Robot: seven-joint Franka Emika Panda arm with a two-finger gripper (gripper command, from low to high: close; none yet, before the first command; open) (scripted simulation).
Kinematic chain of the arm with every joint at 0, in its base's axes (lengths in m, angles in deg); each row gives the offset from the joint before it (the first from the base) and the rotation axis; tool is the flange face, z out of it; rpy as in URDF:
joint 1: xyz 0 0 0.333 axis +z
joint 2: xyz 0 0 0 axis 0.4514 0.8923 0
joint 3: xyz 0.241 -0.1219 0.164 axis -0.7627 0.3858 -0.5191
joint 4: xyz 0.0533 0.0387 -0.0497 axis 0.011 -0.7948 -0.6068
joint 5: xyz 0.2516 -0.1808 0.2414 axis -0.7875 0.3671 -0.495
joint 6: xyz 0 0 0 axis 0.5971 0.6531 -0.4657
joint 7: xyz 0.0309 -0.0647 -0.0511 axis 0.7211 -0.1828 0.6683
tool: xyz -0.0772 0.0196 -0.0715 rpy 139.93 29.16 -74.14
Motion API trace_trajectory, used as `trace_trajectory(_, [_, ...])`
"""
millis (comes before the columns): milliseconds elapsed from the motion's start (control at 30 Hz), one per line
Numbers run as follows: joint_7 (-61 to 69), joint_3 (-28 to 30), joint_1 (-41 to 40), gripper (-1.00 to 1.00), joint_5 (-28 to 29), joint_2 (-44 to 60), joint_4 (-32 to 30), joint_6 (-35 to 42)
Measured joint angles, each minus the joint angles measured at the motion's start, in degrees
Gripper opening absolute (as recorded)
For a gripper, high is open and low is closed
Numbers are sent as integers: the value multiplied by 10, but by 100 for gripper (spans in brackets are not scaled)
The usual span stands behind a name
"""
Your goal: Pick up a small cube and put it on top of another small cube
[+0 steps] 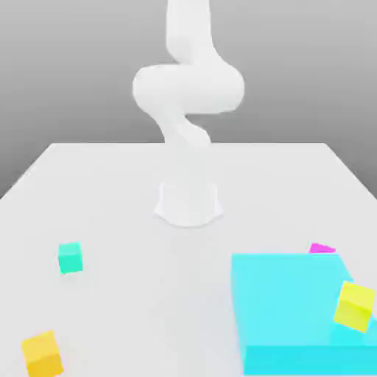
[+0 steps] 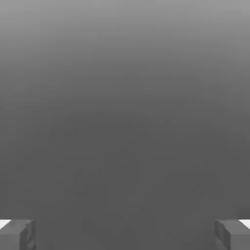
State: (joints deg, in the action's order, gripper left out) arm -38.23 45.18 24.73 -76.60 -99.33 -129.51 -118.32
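Note:
The small orange-yellow cube [image 1: 43,353] rests on the white table [image 1: 132,191] at the near corner on the exterior view's left. The small teal-green cube [image 1: 70,258] sits a short way behind it, apart from it. My white arm [image 1: 188,88] rises from its round base [image 1: 188,202] at the table's middle and runs up past the frame's top. In the hand view my gripper [image 2: 125,235] is open, its grey fingertips [image 2: 18,235] spread wide against a plain grey backdrop with nothing between them.
A large flat cyan block [image 1: 302,313] lies at the near right of the exterior view. A paler lemon-yellow cube [image 1: 355,305] stands at its right side, and a small magenta cube [image 1: 321,249] peeks out behind it.

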Motion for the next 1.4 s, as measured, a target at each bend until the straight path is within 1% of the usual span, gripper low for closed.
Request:
trace_trajectory(267, [-92, 6, -60, 0, 9, 170, 0, -52])
trace_trajectory(600, [-197, 36, -118, 0, 9, 377, 0, -116])
trace_trajectory(767, [-238, 48, -144, 0, -8, 482, 1, -147])
trace_trajectory(933, [-269, 61, -166, 0, -39, 586, 1, -178])
trace_trajectory(1100, [-264, 48, -184, 0, -62, 690, 18, -249])
trace_trajectory(1133, [-262, 46, -185, -100, -64, 701, 21, -257])
trace_trajectory(1333, [-262, 45, -186, -100, -64, 707, 22, -262])
trace_trajectory(1400, [-265, 48, -184, -100, -60, 685, 17, -245])
